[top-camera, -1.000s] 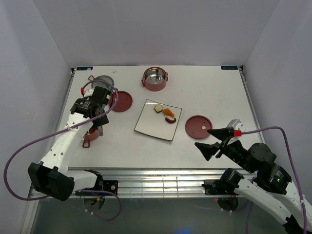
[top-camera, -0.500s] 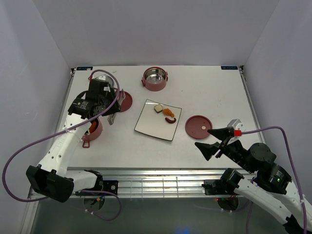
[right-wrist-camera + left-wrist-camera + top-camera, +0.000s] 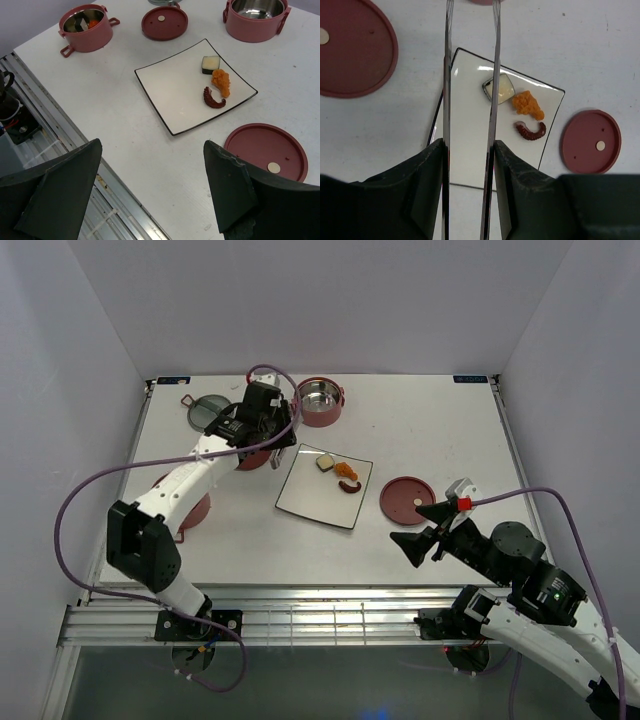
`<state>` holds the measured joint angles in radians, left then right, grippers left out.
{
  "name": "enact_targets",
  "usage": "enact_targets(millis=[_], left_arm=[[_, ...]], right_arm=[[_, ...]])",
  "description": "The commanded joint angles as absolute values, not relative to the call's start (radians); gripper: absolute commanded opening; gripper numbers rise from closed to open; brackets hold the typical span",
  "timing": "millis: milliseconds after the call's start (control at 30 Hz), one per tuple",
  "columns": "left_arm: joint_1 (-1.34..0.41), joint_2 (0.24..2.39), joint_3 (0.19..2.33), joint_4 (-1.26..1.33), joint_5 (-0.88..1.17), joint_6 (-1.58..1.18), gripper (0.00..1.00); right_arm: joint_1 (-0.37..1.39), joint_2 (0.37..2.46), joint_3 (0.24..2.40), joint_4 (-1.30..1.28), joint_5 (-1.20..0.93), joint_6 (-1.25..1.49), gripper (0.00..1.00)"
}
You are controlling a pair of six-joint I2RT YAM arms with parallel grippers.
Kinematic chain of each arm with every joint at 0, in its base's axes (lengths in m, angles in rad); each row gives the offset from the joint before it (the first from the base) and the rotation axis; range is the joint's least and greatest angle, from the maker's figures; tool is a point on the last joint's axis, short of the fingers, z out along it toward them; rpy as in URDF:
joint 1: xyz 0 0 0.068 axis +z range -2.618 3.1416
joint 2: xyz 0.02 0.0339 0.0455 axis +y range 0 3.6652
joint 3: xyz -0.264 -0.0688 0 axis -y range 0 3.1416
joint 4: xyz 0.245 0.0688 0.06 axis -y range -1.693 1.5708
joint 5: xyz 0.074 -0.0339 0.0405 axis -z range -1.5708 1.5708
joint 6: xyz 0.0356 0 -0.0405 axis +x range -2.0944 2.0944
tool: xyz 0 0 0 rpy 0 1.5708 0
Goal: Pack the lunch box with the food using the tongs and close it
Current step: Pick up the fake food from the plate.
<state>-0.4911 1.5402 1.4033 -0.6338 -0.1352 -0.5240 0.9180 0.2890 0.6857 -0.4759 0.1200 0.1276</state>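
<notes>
Silvery tongs (image 3: 446, 100) clamped in left tool (image 3: 468, 150) near square plate (image 3: 310, 495), right tool (image 3: 152, 145) wide open, empty

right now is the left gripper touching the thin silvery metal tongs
Touching: left wrist view shows the tongs clamped between the fingers of the left gripper.

Tips of the tongs (image 3: 494, 75) past the wrist view's top edge; one bowl (image 3: 198, 510) half behind left arm (image 3: 178, 483).
</notes>
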Motion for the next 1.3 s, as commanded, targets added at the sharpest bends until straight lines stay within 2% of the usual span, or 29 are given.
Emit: enact_targets(millis=[0, 300, 633, 933, 1267], left_arm=[[-0.494, 1.597, 1.515, -0.535, -0.163, -0.479, 0.52], [-0.497, 1.853, 1.712, -0.502, -0.278, -0.394, 0.51], [-0.497, 1.934, 1.723, -0.411, -0.187, -0.293, 0.49], [-0.601, 1.815, 1.608, -0.488, -0.235, -0.29, 0.5], [-0.618, 1.517, 1.207, -0.379, -0.166, -0.319, 0.54]], right_arm=[[0.923, 0.314, 0.727, -0.454, 0.106, 0.133, 0.88], [0.923, 0.275, 0.721, -0.472, 0.133, 0.133, 0.88], [0.923, 0.258, 0.726, -0.46, 0.12, 0.121, 0.88], [0.923, 0.265, 0.733, -0.446, 0.104, 0.115, 0.88], [0.923, 0.271, 0.738, -0.434, 0.083, 0.11, 0.88]])
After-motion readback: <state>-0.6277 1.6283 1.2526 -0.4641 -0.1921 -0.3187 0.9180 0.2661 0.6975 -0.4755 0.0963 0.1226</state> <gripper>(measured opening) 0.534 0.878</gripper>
